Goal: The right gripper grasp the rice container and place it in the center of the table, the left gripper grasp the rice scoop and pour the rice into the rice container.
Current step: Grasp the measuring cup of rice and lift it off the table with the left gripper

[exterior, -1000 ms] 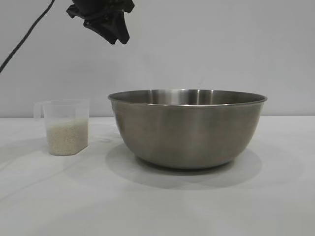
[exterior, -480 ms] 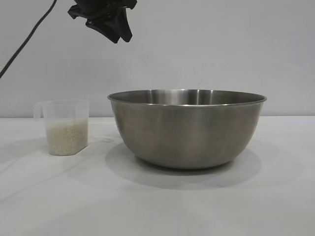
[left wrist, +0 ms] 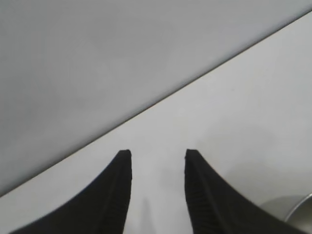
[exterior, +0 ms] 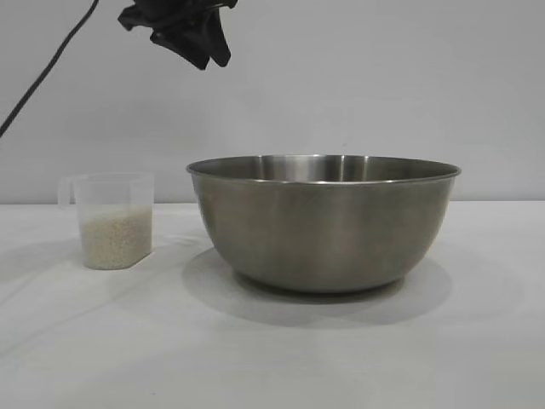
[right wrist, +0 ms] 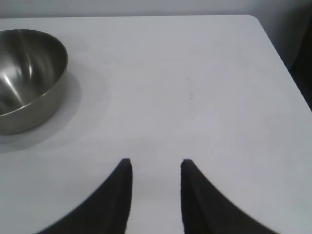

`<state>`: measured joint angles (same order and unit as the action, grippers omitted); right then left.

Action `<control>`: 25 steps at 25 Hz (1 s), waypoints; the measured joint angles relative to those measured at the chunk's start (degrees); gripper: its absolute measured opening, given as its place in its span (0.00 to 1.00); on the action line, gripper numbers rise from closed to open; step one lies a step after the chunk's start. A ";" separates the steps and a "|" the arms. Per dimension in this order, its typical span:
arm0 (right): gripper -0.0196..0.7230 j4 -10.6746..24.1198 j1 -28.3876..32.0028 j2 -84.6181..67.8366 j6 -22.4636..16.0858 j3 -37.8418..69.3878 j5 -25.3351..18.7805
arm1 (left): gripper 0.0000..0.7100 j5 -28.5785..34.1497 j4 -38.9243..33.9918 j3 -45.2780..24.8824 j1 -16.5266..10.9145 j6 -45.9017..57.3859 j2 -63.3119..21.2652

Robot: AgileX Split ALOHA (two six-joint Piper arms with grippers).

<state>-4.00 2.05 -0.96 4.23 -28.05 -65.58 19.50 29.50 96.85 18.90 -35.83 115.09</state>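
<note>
The rice container (exterior: 324, 223) stands upright mid-table (exterior: 272, 358); the rice scoop (exterior: 113, 220), partly filled with rice (exterior: 115, 239), sits just beside it toward the left arm, apart from the bowl; the left gripper (exterior: 209, 53) hangs high above the scoop, fingers parted, empty; the right gripper (right wrist: 152, 165), likewise parted and empty, hovers over bare table well away from the bowl.

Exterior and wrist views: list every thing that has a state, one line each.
rice container: upright on the table, unheld.
rice scoop: upright, apart from the container, roughly half full of rice.
left end effector: open, empty, high above the scoop.
right end effector: open, empty.
</note>
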 joint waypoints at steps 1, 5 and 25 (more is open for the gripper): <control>0.37 0.00 0.00 0.00 0.00 0.00 0.00 | 0.29 -3.14 -3.45 -0.90 0.88 4.43 -0.80; 0.37 0.00 0.00 0.00 0.00 0.00 0.10 | 0.29 -10.63 -29.95 -8.21 2.59 31.30 -3.16; 0.34 0.00 0.00 0.00 0.00 0.00 0.10 | 0.29 -65.14 -37.02 -69.05 -4.98 34.79 -22.51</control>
<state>-4.00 2.05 -0.96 4.23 -28.05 -65.48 -45.64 -7.52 27.80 13.91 -1.04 92.58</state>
